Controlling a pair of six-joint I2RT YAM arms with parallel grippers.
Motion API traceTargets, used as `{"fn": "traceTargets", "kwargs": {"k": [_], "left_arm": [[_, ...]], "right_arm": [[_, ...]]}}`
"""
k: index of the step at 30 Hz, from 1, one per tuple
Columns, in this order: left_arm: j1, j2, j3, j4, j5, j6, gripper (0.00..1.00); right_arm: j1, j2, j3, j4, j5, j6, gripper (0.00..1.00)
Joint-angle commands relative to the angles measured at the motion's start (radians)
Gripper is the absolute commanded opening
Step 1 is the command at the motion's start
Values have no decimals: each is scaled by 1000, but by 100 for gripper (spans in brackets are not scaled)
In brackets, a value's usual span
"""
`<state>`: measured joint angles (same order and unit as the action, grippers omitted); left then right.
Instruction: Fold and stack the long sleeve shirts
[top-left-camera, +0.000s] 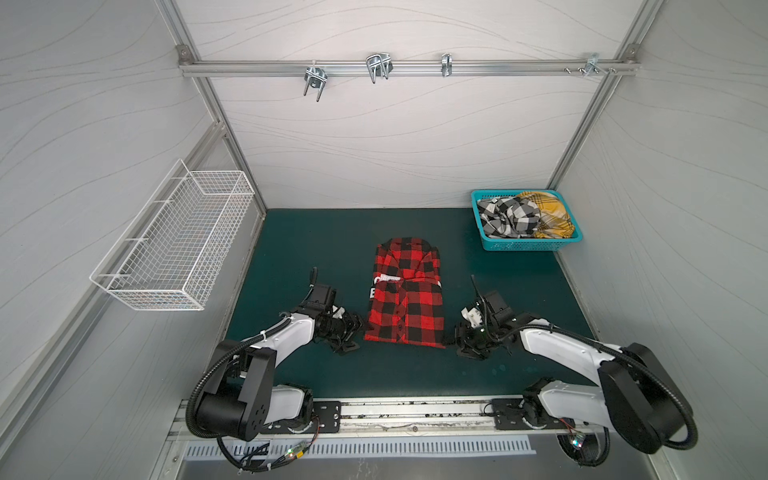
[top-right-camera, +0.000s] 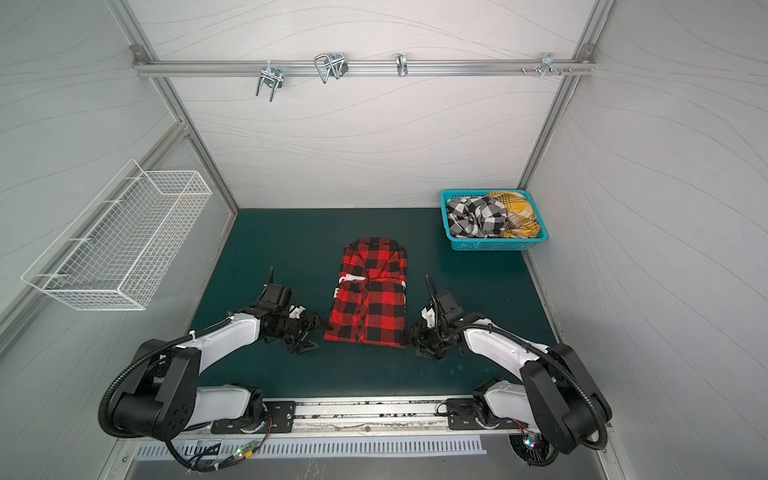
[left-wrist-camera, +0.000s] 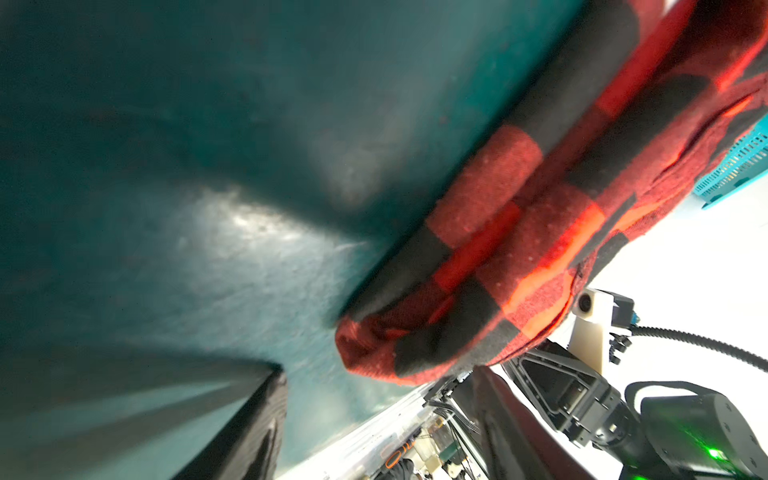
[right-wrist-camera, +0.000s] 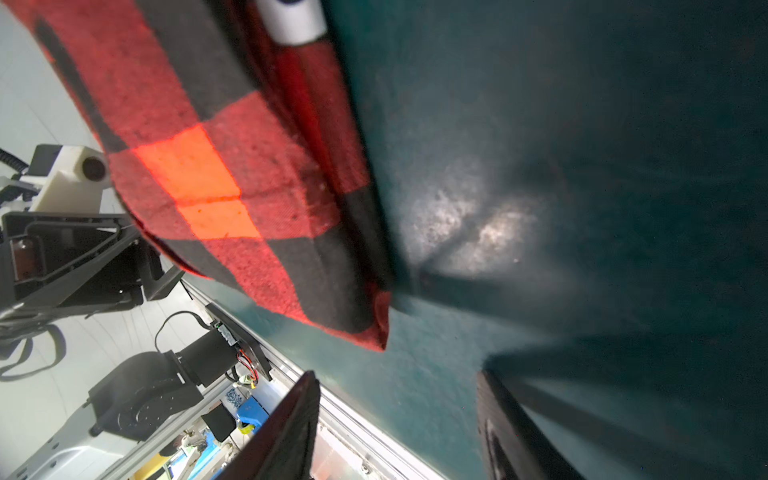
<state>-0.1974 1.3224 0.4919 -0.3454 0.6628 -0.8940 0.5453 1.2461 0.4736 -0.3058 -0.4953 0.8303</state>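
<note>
Folded red-and-black plaid shirt (top-left-camera: 405, 303) lies flat mid-mat, with a gripper at each near corner.
The left gripper (top-left-camera: 354, 334) sits just left of the shirt's near-left corner and the right gripper (top-left-camera: 456, 340) just right of its near-right corner. Both have their jaws spread, and in the wrist views nothing lies between them. The black-and-white check shirt (top-left-camera: 509, 218) and yellow plaid shirt (top-left-camera: 552, 216) lie crumpled in the turquoise basket (top-left-camera: 519, 245) at the far right of the green mat (top-left-camera: 316, 241).

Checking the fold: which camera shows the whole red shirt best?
A top view: the red shirt shows whole, folded flat on the green mat. Each wrist view catches only one near corner of it, close up.
</note>
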Motion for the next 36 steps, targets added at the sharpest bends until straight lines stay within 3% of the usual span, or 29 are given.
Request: {"fn": "traceTargets", "kwargs": {"k": [1,10,13,16,17,18,21,25,30,36], "left_arm": [[6,45,-3,-10,-108,33,69],[5,63,-6,-50,-131,54,64],[16,59,21,-49,-109,53,64],[29,33,103,-88,-81,48,57],[29,21,142,-114,-80,46,50],[27,11,176,-128,-72,35,44],[-6,-2,265,-153,-62,17,43],[-78,60,332,-146,-84,10,34],[-93,174,294,-58,-88,-16,23],[-97,253,174,11,-111,-26,19]], "right_arm": [[-11,30,34,5,20,1,59],[-10,93,42,32,2,22,54],[-10,83,93,-58,28,-13,48],[-10,18,168,-167,101,-53,46],[-10,3,194,-187,108,-60,45],[-11,-2,222,-203,108,-76,43],[-10,27,301,-238,95,-118,35],[-11,111,344,-202,51,-118,16],[-8,225,336,-110,-16,-96,11],[-4,337,255,13,-77,-76,9]]}}
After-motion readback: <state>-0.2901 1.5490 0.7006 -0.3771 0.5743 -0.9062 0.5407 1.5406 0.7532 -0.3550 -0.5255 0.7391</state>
